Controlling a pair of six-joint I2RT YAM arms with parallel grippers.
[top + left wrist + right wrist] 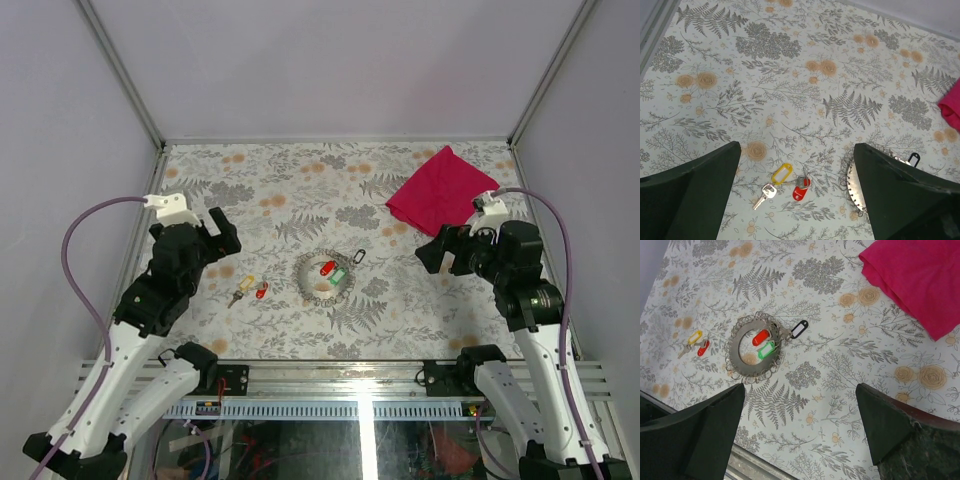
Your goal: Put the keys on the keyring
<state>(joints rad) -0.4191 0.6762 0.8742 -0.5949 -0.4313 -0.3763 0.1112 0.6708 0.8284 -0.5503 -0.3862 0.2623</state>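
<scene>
two keys (251, 290) lie near the keyring (732, 355).

The bench (420, 320) has a cover printed with grey ferns and orange flowers; a pink-red cloth (440, 190) lies at its far right corner; near the middle lies the keyring (733, 351), a red tag (761, 337) and a green tag (766, 350) inside it, a black tag (799, 329) just outside; the keys (250, 291), yellow and red at their heads, lie left of it, apart.

keys (764, 194): bright metal, glossy plastic heads
keyring (733, 354): shiny metal
cloth (920, 280): matt fabric
tabletop (840, 390): smooth, matt, printed
</scene>
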